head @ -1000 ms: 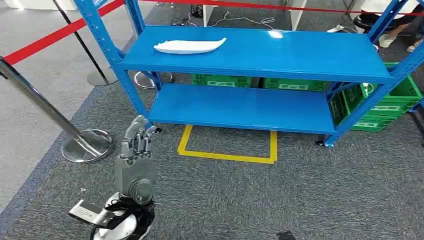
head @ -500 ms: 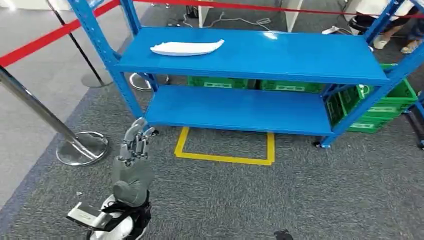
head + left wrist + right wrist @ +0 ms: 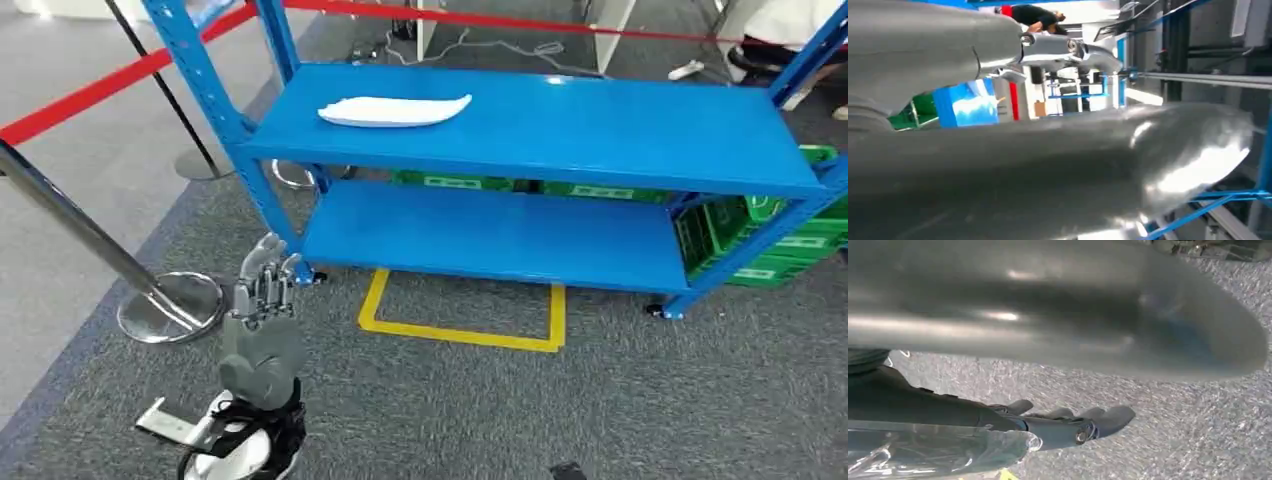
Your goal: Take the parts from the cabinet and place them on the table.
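Head view, against the frames from a second ago, shows the whole scene slid down and right, so the camera has moved; the blue shelf [image 3: 560,125] looks slightly nearer. A white part [image 3: 393,110] lies on its upper level, untouched. The left hand [image 3: 262,315] hangs raised above the carpet, fingers [image 3: 268,280] straight and holding nothing. The right hand [image 3: 1068,427] hangs over the floor, fingers loosely extended, empty. Judging by this, the approach is underway and grasping has not begun.
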Robot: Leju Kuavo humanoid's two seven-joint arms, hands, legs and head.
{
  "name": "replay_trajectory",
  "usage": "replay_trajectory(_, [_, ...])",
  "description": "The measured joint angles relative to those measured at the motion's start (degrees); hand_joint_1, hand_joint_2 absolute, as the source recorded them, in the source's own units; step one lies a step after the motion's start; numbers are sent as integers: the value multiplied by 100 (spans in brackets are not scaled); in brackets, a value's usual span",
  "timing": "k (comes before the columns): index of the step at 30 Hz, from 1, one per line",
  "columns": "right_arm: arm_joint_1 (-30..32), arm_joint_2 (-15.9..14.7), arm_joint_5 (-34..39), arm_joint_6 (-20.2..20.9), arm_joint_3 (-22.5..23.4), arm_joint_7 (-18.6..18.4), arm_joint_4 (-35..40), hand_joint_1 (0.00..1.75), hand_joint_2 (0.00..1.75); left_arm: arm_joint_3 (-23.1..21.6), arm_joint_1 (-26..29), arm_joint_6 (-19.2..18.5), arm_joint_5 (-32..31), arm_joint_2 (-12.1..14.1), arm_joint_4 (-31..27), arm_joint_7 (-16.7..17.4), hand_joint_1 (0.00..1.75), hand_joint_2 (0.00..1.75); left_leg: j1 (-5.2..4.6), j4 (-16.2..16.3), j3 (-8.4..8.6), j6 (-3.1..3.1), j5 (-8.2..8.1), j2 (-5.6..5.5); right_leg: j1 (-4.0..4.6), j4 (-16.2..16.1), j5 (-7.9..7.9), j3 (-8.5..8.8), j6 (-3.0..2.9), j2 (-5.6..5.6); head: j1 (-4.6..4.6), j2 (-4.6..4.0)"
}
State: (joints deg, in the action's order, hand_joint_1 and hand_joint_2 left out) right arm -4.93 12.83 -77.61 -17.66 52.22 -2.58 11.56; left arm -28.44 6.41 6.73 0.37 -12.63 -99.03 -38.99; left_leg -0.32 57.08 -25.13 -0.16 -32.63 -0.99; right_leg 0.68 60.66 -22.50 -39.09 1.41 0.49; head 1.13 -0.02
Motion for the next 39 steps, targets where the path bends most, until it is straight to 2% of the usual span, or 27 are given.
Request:
replay_trajectory(1, [6, -2, 6, 0, 2, -4, 0, 0, 0, 0, -6, 0, -2, -2, 0, 0, 0, 0, -1, -50, 30, -13, 7, 4, 1, -10, -14, 17, -25, 0, -11, 0])
replay_trajectory(2, [0, 9, 4, 0, 2, -7, 0, 0, 0, -2, -10, 0, -2, -4, 0, 0, 0, 0, -19, 4, 11, -34, 0, 4, -72, -79, -9, 99, -35, 9, 3, 2])
replay_trajectory(3, [-2, 9, 0, -5, 2, -2, 0, 0, 0, 2, -17, 0, -4, 0, 0, 0, 0, 0, -26, 232, -93, -76, 22, 20, -76, -132, -23, 160, -54, 7, 11, 0])
replay_trajectory(4, [-19, 9, 0, -5, 2, 2, 0, 0, 0, 2, -26, 2, -4, 4, 0, 0, 0, 0, -13, 579, -314, -116, -72, 24, -90, -159, -34, 192, -71, 4, 70, 2])
replay_trajectory(6, [-26, 15, 0, -4, 0, 2, 0, 0, 0, 7, -13, 9, -4, 7, 0, 0, 0, 0, 18, 1363, -889, -189, -476, 26, -107, -167, -77, 207, -88, 2, 64, 0])
replay_trajectory(7, [-24, 13, 2, -5, 0, 0, 0, 0, 0, 9, -9, 9, -4, 7, 0, 0, 0, 0, 33, 1588, -1102, -217, -563, 26, -113, -166, -97, 222, -86, 3, 66, 0])
replay_trajectory(8, [-13, 13, 2, -2, 2, 0, 0, 0, 0, 13, -7, 15, -4, 7, 0, 0, 0, 0, 45, 1611, -1205, -233, -498, 27, -119, -166, -115, 243, -74, 7, 62, 0])
replay_trajectory(9, [-4, 13, 2, -5, 2, -2, 0, 0, 0, 17, -5, 33, -22, 7, 0, 0, 0, 0, 55, 1446, -1214, -242, -276, 29, -126, -166, -141, 277, -65, 14, 66, 2])
replay_trajectory(12, [-10, 24, 2, -2, 2, 2, 0, 0, 0, 24, -6, 68, -37, 7, 0, 0, 0, 0, 100, 246, -849, -279, 714, 38, -158, -164, -200, 387, 4, 33, 68, 0])
replay_trajectory(13, [-17, 24, 2, -2, 2, 2, 0, 0, 0, 24, -7, 70, -37, 4, 0, 0, 0, 0, 81, 80, -818, -267, 564, 40, -136, -124, -211, 394, 37, 41, 68, 0])
replay_trajectory(14, [-20, 24, 0, -2, 2, 2, 0, 0, 0, 26, -7, 70, -22, 2, 0, 0, 0, 0, 74, 83, -822, -149, 553, 37, -119, -137, -215, 347, 72, 32, 90, 2])
replay_trajectory(17, [-14, 24, 0, 0, 2, 4, 0, 0, 0, 33, 14, 72, 4, -7, 0, 0, 0, 0, 81, 65, -821, -16, 662, 27, -133, -169, -216, 388, 167, 19, 79, 2])
replay_trajectory(18, [-11, 24, 0, 0, 2, 6, 0, 0, 0, 33, 15, 70, 11, -22, 0, 0, 0, 0, 94, 61, -806, 5, 670, 29, -135, -91, -297, 339, 195, 10, 68, 2])
replay_trajectory(19, [-15, 24, 0, 0, 2, 9, 0, 0, 0, 33, 12, 72, 7, -22, 0, 0, 0, 0, 97, 61, -799, 41, 662, 33, -134, 168, -484, 236, 218, -5, 11, 2])
replay_trajectory(21, [-16, 24, 0, 0, 2, 11, 0, 0, 0, 35, 15, 85, 4, -20, 0, 0, 0, 0, 83, 62, -798, 60, 655, 38, -137, 1113, -931, -183, 243, -8, -15, 2])
replay_trajectory(22, [-9, 24, -4, 2, 0, 11, 0, 0, 0, 35, 14, 85, -2, -20, 0, 0, 0, 0, 75, 62, -797, 68, 650, 37, -133, 1483, -1051, -357, 247, -6, -19, 2])
replay_trajectory(23, [-2, 24, -13, 4, 0, 11, 0, 0, 0, 35, 14, 79, -15, -15, 0, 0, 0, 0, 70, 63, -790, 70, 647, 35, -132, 1622, -1047, -426, 241, -6, -17, 2])
replay_trajectory(24, [-3, 24, -20, 9, 0, 11, 0, 0, 0, 31, 14, 59, -33, -9, 2, 0, 0, 0, 68, 63, -777, 73, 642, 28, -130, 1487, -909, -361, 228, -5, -17, 2])
replay_trajectory(25, [-10, 24, -24, 9, 0, 13, 0, 0, 0, 28, 12, 26, -44, -9, 2, 0, 0, 0, 67, 63, -758, 75, 631, 22, -128, 1104, -675, -174, 209, -5, -19, 2])
replay_trajectory(27, [-25, 24, -46, 9, -2, 15, 0, 0, 0, 24, 6, -54, -41, -7, 2, 0, 0, 0, 70, 63, -704, 42, 598, 18, -129, 51, -215, 363, 169, -8, -24, 2])
replay_trajectory(28, [-44, 24, -55, 11, -4, 18, 0, 0, 0, 22, -1, -79, -37, -4, 2, 0, 0, 0, 32, 68, -711, 11, 581, 20, -105, -100, -330, 477, 166, -2, -21, 2])
replay_trajectory(31, [-58, 26, -74, 15, -9, 17, 0, 0, 0, 15, -11, -144, -35, 11, 2, 0, 0, 0, 49, 10, -721, -90, 517, 20, -80, -139, -398, 450, 57, 11, -4, 2])
replay_trajectory(34, [-39, 37, -107, 15, -20, 22, 0, 0, 0, -18, -39, -203, -41, 20, -2, 0, 0, 0, 46, 174, -667, -181, 385, 50, -135, -216, -405, 635, -27, 14, 33, 2])
replay_trajectory(36, [-67, 39, -105, 17, -42, 20, 0, 0, 0, -15, -37, -219, -7, 39, 2, 0, 0, 0, 61, 1069, -1178, -225, -59, 52, -135, -213, -411, 699, -74, -9, 68, 2])
replay_trajectory(37, [-72, 39, -105, 17, -42, 18, 0, 0, 0, -15, -29, -214, 2, 44, 9, 0, 0, 0, 60, 1419, -1408, -233, -186, 52, -131, -213, -423, 702, -85, -6, 64, 2])
replay_trajectory(38, [-67, 37, -103, 17, -42, 17, 0, 0, 0, -11, -25, -208, 9, 48, 18, 0, 0, 0, 60, 1735, -1657, -234, -223, 52, -124, -213, -448, 710, -87, -2, 70, 2])
replay_trajectory(39, [-60, 37, -103, 17, -42, 13, 0, 0, 0, -2, -24, -205, 9, 55, 20, 0, 0, 0, 60, 1716, -1718, -226, -75, 52, -120, -212, -473, 732, -87, 7, 64, 2])
